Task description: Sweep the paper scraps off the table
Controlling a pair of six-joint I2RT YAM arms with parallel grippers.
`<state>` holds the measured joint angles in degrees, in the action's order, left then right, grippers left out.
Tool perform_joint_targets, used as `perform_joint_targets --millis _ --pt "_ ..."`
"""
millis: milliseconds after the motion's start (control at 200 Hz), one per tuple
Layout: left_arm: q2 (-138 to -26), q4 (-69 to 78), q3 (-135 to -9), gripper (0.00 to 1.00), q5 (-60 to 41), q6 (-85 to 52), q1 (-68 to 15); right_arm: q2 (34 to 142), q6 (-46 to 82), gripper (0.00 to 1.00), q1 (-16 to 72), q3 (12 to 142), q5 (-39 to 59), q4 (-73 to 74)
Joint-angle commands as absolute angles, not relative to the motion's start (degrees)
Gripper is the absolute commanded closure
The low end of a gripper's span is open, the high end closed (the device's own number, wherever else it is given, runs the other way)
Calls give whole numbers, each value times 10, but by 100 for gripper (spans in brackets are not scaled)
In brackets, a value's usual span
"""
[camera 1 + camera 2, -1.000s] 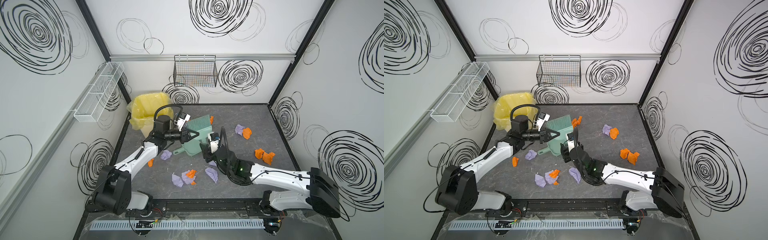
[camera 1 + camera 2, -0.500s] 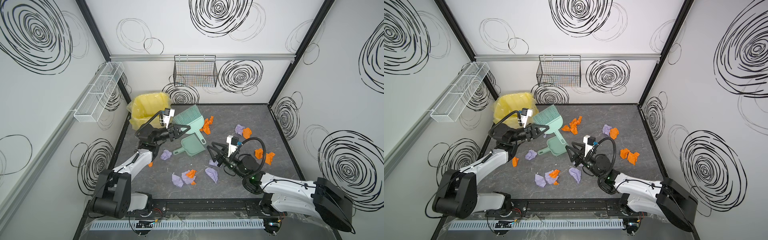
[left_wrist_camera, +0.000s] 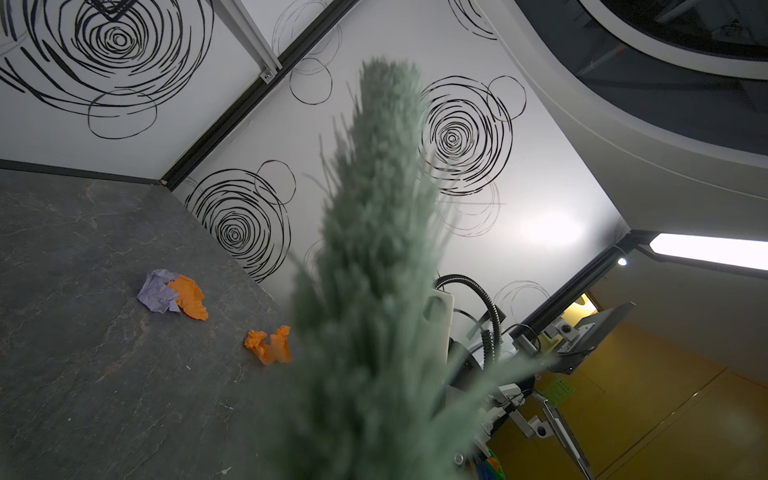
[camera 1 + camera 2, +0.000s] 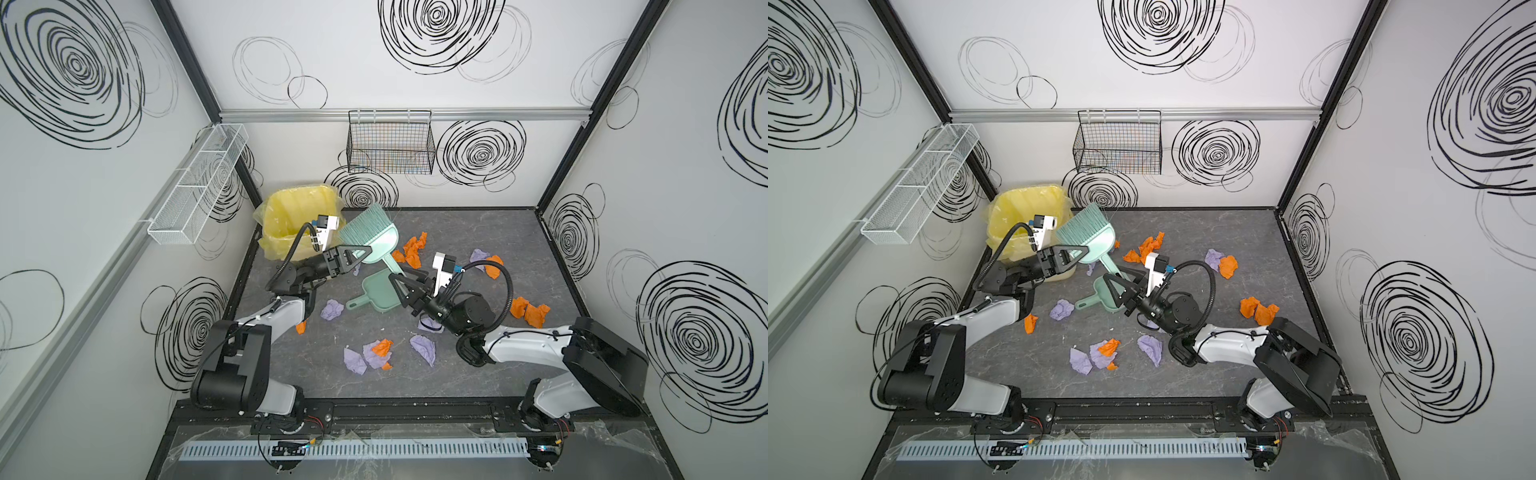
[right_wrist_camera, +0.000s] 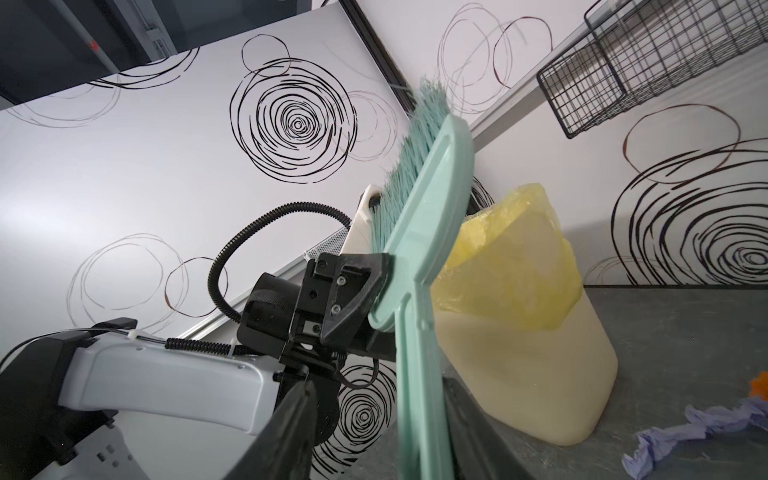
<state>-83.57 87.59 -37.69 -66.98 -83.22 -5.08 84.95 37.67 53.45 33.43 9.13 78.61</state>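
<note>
Paper scraps (image 4: 383, 346) – orange and lavender wads, all lying loose on the table (image 4: 478, 224). Spread in both top views:
- orange bunch (image 4: 413, 249), upper centre, just right of the brush
- lavender/orange pair (image 4: 486, 261), further right
- two orange wads (image 4: 530, 311), touching, near the table's right edge
- mixed bunch at lower centre, with one lavender wad (image 4: 424, 349) just right of it
- single lavender wad (image 4: 332, 309) and single orange wad (image 4: 301, 327) beside the left arm, centre-left

Dustpan (image 4: 380, 293) – mint green, flat on the table at centre frame. Its handle points to the lower left.

Brush (image 4: 370, 237) – mint green, bristles pointing to the upper left, handle slanting down-right toward the dustpan. In the left wrist view the bristles (image 3: 374, 291) are close and blurred, filling mid-frame.

Left gripper (image 4: 359, 257) – jaws pressed together on the brush head. The right wrist view shows one finger (image 5: 353, 291) hard against the head's back.

Right gripper (image 4: 401, 276) – centre frame, over the dustpan's right part. Jaws are spread and straddle the brush handle. In the right wrist view a gap shows between the handle and one finger (image 5: 291, 432), so no clamp. Contact with the other finger: can't tell.

Bin (image 4: 291, 216) – pale, with a yellow liner (image 5: 507, 249), standing in the table's upper-left corner, behind the brush head.
</note>
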Motion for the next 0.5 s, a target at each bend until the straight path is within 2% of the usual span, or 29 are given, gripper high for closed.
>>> perform_joint_targets --millis 0,315,445,495 --pt "-819 1005 -369 100 -663 -832 -47 870 397 54 532 364 99 856" --pt "-819 1004 -367 100 -662 -826 -48 912 417 79 528 388 88 899" --pt "-820 1004 -366 100 -663 -824 -49 912 416 95 527 387 83 898" --pt "-820 1003 -366 100 -664 -822 -50 911 414 97 527 385 81 898"
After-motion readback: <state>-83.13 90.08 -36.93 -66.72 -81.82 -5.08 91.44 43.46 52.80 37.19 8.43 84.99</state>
